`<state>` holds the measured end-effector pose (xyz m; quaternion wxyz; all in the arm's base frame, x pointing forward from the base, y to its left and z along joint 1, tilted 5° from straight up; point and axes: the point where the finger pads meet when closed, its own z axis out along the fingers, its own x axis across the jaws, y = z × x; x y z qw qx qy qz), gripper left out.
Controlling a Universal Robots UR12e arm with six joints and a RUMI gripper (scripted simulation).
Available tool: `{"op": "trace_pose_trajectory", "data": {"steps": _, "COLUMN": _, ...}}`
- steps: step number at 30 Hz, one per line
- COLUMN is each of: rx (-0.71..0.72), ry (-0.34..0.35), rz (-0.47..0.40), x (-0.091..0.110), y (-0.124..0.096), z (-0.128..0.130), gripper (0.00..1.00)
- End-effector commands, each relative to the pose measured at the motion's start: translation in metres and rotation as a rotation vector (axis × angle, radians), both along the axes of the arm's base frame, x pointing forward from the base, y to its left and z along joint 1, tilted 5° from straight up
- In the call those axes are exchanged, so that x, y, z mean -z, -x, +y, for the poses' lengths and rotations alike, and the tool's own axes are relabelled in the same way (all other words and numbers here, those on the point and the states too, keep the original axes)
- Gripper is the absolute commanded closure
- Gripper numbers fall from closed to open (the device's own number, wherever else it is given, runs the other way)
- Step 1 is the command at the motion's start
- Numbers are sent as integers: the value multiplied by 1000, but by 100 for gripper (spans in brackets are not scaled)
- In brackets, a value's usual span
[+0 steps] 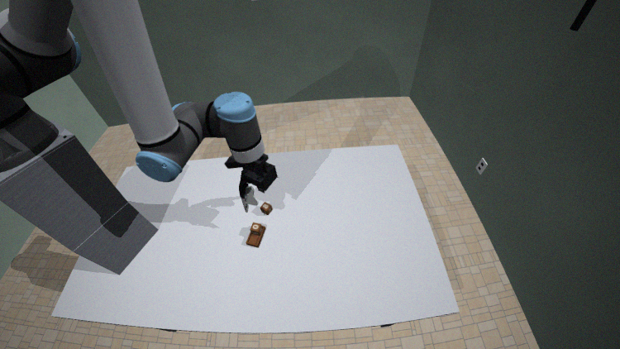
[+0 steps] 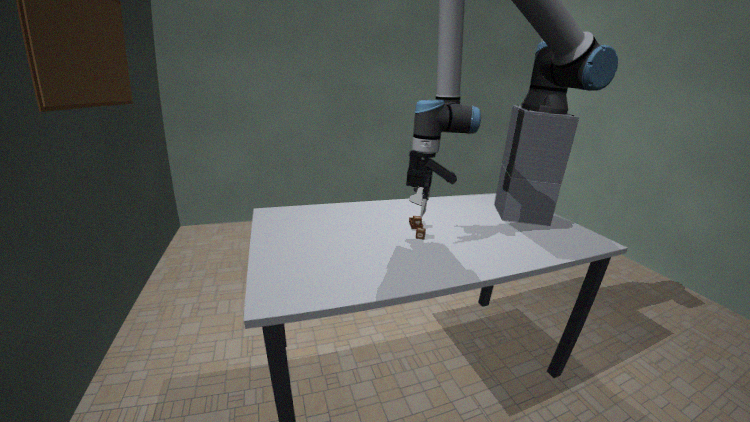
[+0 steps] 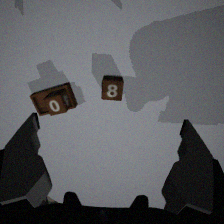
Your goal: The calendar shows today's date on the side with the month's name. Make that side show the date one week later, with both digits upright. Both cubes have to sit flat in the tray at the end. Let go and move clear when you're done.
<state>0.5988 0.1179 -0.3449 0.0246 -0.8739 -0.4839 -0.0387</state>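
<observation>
A small brown tray (image 1: pixel 255 236) lies on the white table with one cube in its far end; that cube's top shows a 0 (image 3: pixel 54 105). A second brown cube (image 1: pixel 266 207) lies loose on the table just beyond the tray, apart from it; in the wrist view it shows an upright 8 (image 3: pixel 112 88). It also shows in the exterior view (image 2: pixel 420 234) beside the tray (image 2: pixel 415 226). My gripper (image 1: pixel 248 201) is open and empty, pointing down, a little above the table and just left of the loose cube. In the wrist view both fingers frame the bottom corners (image 3: pixel 110 170).
The arm's grey base block (image 2: pixel 534 167) stands at the table's far corner. The table edges (image 1: pixel 255 325) are far from the cubes.
</observation>
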Motion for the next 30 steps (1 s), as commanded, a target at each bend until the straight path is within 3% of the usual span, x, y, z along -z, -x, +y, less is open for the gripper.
{"op": "trace_pose_trajectory", "data": {"steps": 1, "rx": 25, "ry": 1, "rz": -2, "x": -2, "y": -4, "z": -2, "gripper": 0}}
{"op": "trace_pose_trajectory", "data": {"steps": 10, "rx": 34, "ry": 0, "rz": -1, "x": -2, "y": -4, "z": -1, "gripper": 0}}
{"op": "trace_pose_trajectory", "data": {"steps": 11, "rx": 34, "ry": 0, "rz": -1, "x": -2, "y": -4, "z": -1, "gripper": 71}}
{"op": "trace_pose_trajectory", "data": {"steps": 30, "rx": 33, "ry": 0, "rz": -1, "x": -2, "y": -4, "z": -1, "gripper": 71}}
